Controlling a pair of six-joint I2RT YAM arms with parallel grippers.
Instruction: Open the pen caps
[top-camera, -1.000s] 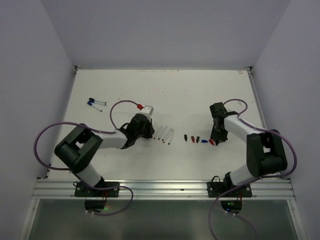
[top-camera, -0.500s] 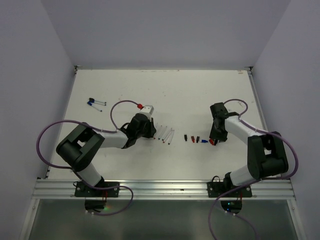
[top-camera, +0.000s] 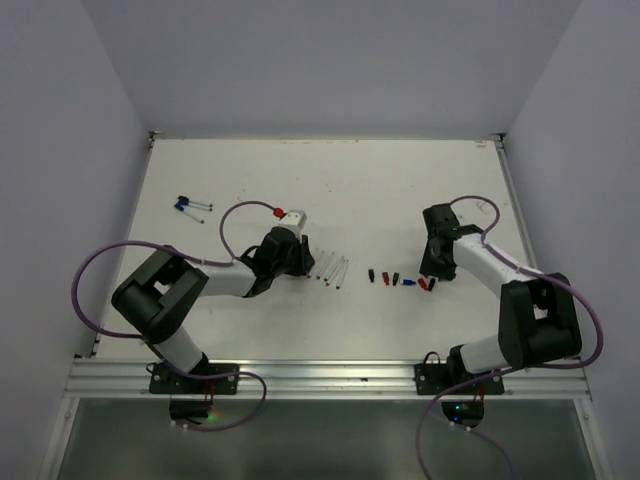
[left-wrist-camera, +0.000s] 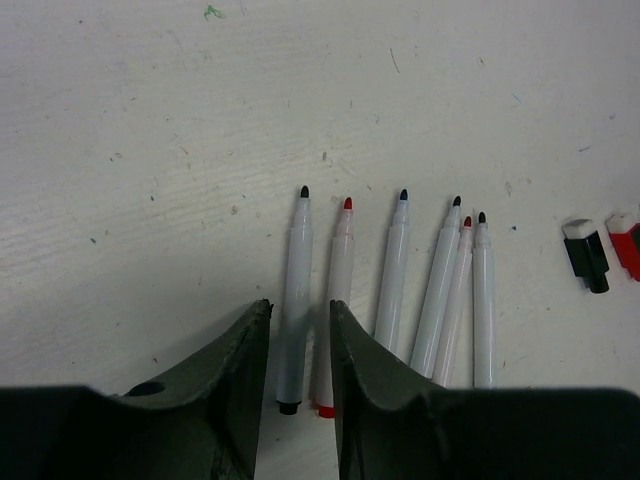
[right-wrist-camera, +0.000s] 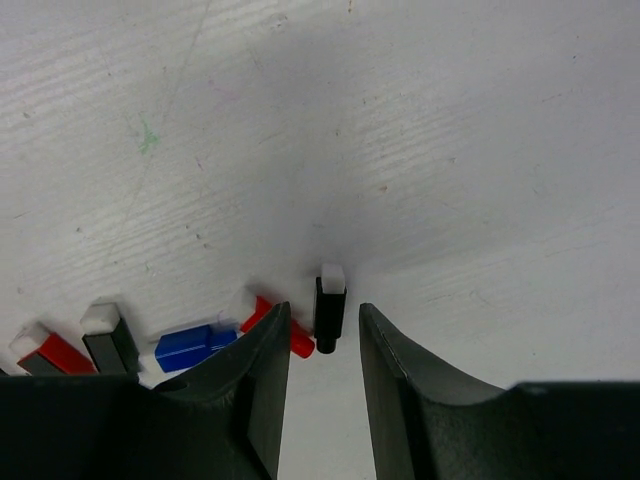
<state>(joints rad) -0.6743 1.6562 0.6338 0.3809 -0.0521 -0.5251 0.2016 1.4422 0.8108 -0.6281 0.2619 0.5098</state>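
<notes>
Several uncapped white pens (left-wrist-camera: 392, 270) lie side by side on the table, also seen in the top view (top-camera: 330, 270). My left gripper (left-wrist-camera: 300, 305) is open, and the leftmost black-tipped pen (left-wrist-camera: 296, 270) lies on the table between its fingers with a gap on each side. Loose pen caps (top-camera: 395, 279) form a row right of the pens. My right gripper (right-wrist-camera: 324, 310) is open over a black cap (right-wrist-camera: 329, 297) that lies free between its fingers. A red cap (right-wrist-camera: 300, 343), a blue cap (right-wrist-camera: 188, 345) and another black cap (right-wrist-camera: 108, 335) lie to its left.
Three pens with black and blue caps (top-camera: 193, 206) lie at the far left of the table. A purple cable with a red connector (top-camera: 279, 212) arcs over my left arm. A black cap (left-wrist-camera: 585, 255) and a red cap (left-wrist-camera: 627, 245) lie right of the pens.
Both grippers' jaws have widened. The pen and the black cap now lie loose between the fingers. The arms have barely moved.
</notes>
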